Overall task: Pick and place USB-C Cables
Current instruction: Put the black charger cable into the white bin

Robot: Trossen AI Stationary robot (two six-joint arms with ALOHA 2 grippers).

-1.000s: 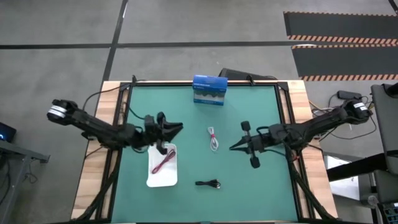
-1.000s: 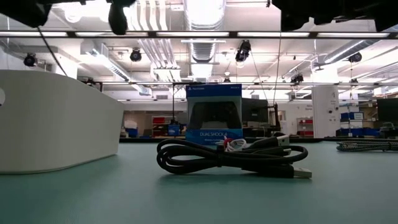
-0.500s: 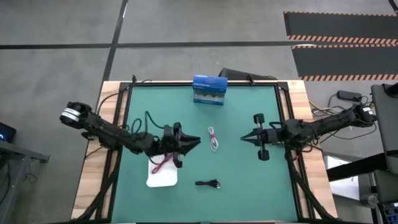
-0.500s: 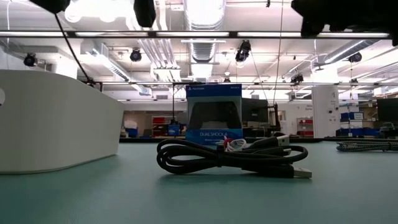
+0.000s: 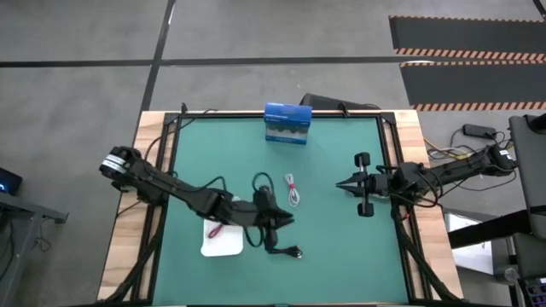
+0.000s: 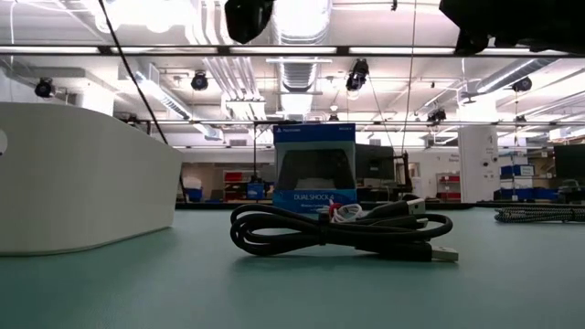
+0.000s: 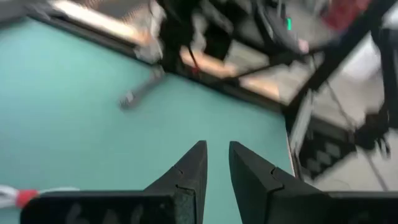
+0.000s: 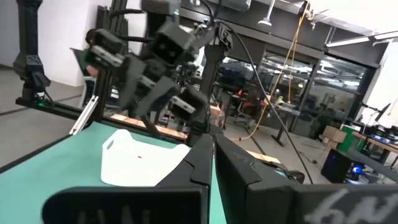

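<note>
The black cable bundle lies flat on the green mat near the table's near edge. The white cable bundle lies mid-table; it shows behind the black one in the low view and at the left wrist view's edge. The pink-red cable lies in the white tray, mostly hidden by my left arm. My left gripper hovers high above and left of the black bundle, open by a narrow gap. My right gripper is shut and hangs over the mat's right half.
A blue box stands at the mat's far edge. The tray sits left of centre near the near edge. A braided cord lies at the right. Bare mat stretches between the white bundle and my right gripper.
My left arm has reached from above the tray toward the table's right and near edge, ending high above and beside the black bundle. My right gripper has drawn back toward the right edge and a little toward the far edge. The cables have not moved.
</note>
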